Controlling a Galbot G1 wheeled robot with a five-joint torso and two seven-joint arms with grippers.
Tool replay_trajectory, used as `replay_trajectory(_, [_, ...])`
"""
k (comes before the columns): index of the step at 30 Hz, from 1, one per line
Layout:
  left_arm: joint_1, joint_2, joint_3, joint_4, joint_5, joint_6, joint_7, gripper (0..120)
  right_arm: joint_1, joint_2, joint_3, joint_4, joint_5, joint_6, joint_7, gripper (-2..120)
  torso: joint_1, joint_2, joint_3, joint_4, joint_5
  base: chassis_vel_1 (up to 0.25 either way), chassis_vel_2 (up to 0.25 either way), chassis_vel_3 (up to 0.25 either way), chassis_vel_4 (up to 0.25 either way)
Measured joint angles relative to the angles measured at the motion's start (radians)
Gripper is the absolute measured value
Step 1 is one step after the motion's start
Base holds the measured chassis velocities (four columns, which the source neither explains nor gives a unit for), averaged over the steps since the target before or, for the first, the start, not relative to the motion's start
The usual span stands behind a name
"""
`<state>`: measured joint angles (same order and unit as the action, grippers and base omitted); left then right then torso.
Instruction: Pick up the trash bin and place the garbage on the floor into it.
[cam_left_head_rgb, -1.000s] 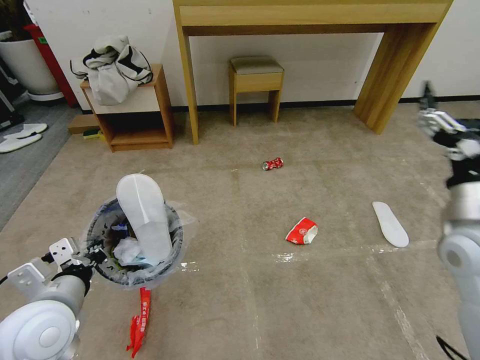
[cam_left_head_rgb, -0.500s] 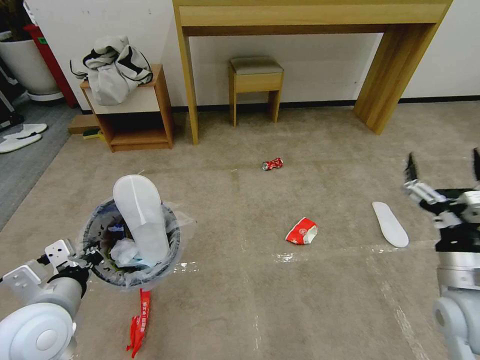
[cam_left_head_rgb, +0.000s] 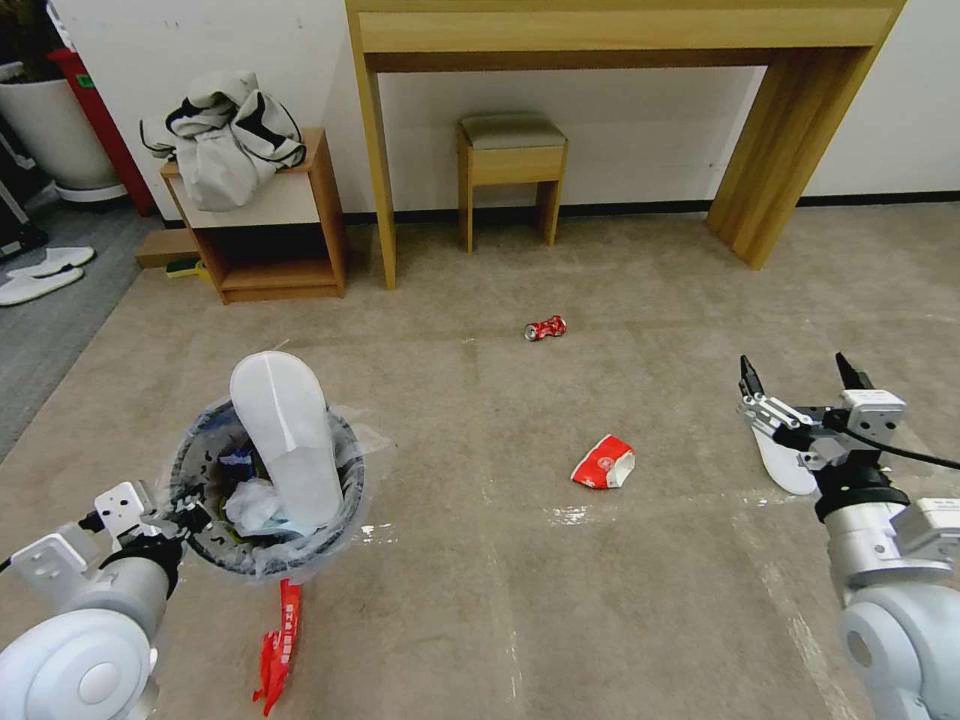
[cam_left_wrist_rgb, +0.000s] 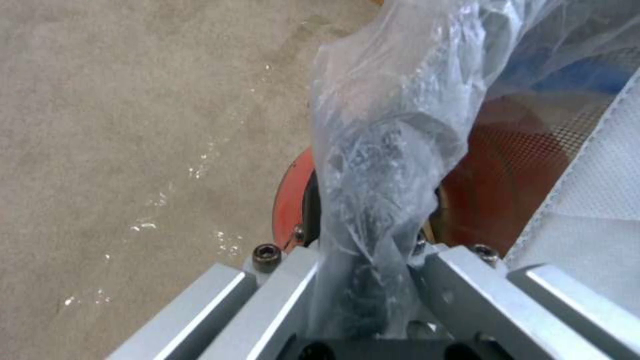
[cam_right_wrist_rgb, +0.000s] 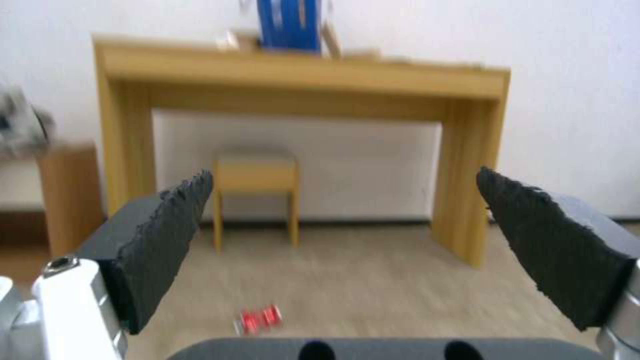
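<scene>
The trash bin (cam_left_head_rgb: 205, 540) hangs low at the left over the carpet floor (cam_left_head_rgb: 520, 620), with a white insole (cam_left_head_rgb: 285, 435) and crumpled scraps sticking out of it. My left gripper (cam_left_head_rgb: 190, 516) is shut on its rim; the left wrist view shows the fingers (cam_left_wrist_rgb: 287, 285) clamping the clear bag (cam_left_wrist_rgb: 387, 150) against the bin wall (cam_left_wrist_rgb: 290, 200). My right gripper (cam_left_head_rgb: 795, 365) stands open high above a second white insole (cam_left_head_rgb: 782, 468) lying at the right. A red-white paper cup (cam_left_head_rgb: 603, 463), a crushed red can (cam_left_head_rgb: 545, 327) and a red wrapper (cam_left_head_rgb: 278, 645) lie on the carpet. Between the right gripper's fingers (cam_right_wrist_rgb: 167, 240) the can (cam_right_wrist_rgb: 259, 318) shows far off.
A wooden desk (cam_left_head_rgb: 620, 30) with a small stool (cam_left_head_rgb: 511, 150) under it lines the back wall. A low shelf (cam_left_head_rgb: 270, 230) with a bundled bag stands at the back left. Grey flooring with white slippers (cam_left_head_rgb: 45, 272) and a white planter (cam_left_head_rgb: 50, 130) lies at the far left.
My right arm has come down and swung inward from the right edge, ending over the insole on the floor with its fingers open. The bin in my left gripper has barely shifted.
</scene>
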<state>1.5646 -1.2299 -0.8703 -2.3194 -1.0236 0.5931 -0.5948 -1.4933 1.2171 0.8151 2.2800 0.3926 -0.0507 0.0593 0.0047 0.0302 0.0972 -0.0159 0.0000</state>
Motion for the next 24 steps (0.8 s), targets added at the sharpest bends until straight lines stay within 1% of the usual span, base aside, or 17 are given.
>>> replay_trajectory(1, [0.000, 0.000, 0.000, 0.001, 0.003, -0.001, 0.003, 0, 0.001, 0.000, -0.002, -0.004, 0.007, 0.020, -0.002, 100, 0.000, 0.000, 0.000, 0.0000, 0.0000, 0.000, 0.000, 0.000, 0.000])
replay_trajectory(2, [0.000, 0.001, -0.001, 0.005, 0.009, -0.002, 0.009, 0, 0.002, -0.001, -0.008, -0.012, 0.026, 0.075, -0.007, 100, 0.000, 0.000, 0.000, 0.0000, 0.0000, 0.000, 0.000, 0.000, 0.000])
replay_trajectory(3, [0.001, 0.002, -0.002, 0.007, 0.011, -0.003, 0.011, 0, 0.002, -0.001, -0.011, -0.017, 0.032, 0.108, -0.007, 100, 0.000, 0.000, 0.000, 0.0000, 0.0000, 0.000, 0.000, 0.000, 0.000])
replay_trajectory(4, [0.001, 0.002, -0.002, 0.007, 0.011, -0.003, 0.011, 0, 0.002, -0.001, -0.011, -0.017, 0.032, 0.108, -0.007, 100, 0.000, 0.000, 0.000, 0.0000, 0.0000, 0.000, 0.000, 0.000, 0.000])
replay_trajectory(6, [0.001, 0.002, -0.002, 0.010, 0.014, -0.006, 0.020, 0, 0.001, 0.003, -0.015, -0.025, 0.032, 0.153, -0.007, 99, 0.000, 0.000, 0.000, -0.0001, 0.0000, 0.000, 0.000, 0.000, 0.000])
replay_trajectory(11, [0.000, 0.002, -0.002, 0.012, 0.025, -0.012, 0.032, 0, -0.004, 0.008, -0.019, -0.026, 0.032, 0.173, -0.004, 100, 0.000, 0.000, 0.000, -0.0001, -0.0001, 0.000, 0.000, 0.000, 0.000])
replay_trajectory(18, [0.003, -0.006, 0.004, 0.023, 0.082, -0.028, 0.063, 0, -0.017, 0.032, -0.022, -0.024, -0.018, 0.180, -0.004, 100, 0.000, 0.000, 0.000, 0.0000, 0.0000, 0.000, 0.000, 0.000, 0.000])
replay_trajectory(24, [-0.002, -0.005, 0.005, 0.025, 0.084, -0.028, 0.067, 0, -0.018, 0.036, -0.009, -0.027, -0.029, 0.181, -0.004, 100, 0.000, 0.000, 0.000, -0.0001, 0.0000, 0.000, 0.000, 0.000, 0.000])
